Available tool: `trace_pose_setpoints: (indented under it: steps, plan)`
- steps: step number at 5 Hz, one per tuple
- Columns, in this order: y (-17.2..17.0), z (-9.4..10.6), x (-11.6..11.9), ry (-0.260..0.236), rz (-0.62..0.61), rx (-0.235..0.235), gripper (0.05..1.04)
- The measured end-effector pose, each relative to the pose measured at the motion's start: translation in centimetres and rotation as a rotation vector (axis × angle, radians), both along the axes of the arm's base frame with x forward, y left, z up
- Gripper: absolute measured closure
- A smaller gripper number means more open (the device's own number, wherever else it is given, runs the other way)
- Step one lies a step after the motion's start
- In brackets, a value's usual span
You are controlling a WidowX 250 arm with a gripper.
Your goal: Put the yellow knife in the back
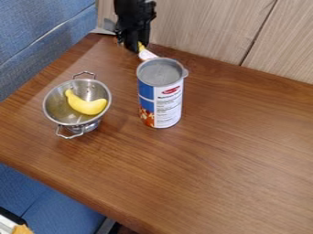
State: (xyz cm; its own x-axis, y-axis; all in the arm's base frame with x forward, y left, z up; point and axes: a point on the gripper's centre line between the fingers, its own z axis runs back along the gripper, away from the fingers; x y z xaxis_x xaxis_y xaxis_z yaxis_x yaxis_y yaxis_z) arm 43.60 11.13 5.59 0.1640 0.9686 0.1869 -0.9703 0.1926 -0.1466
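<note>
The black gripper (136,45) hangs at the back edge of the table, behind the can and left of it. Right by it is the knife, with a yellow handle (141,46) and a whitish blade (147,55) that points toward the can. The can hides the blade's far end. Whether the knife is held or only beside the gripper, I cannot tell.
A tall can (161,103) with a grey lid stands upright in front of the knife. Left of it is a metal colander (54,112) holding a yellow banana (85,105). A wooden panel (207,29) rises behind the brown table (238,151); blue seating lies left.
</note>
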Motion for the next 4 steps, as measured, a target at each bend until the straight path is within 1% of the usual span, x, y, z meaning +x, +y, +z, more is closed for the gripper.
trace_pose_setpoints:
  steps: [1, 2, 3, 4]
  plan:
    - [0.4, -0.9, 0.1, 0.023, 0.011, 0.017, 0.746]
    - [0.4, -1.4, 0.1, 0.032, 0.022, 0.016, 0.678]
    - [0.7, -1.8, -0.4, 0.035, 0.096, 0.022, 0.375]
    - [1.3, -2.0, -1.3, 0.052, 0.167, 0.062, 0.113]
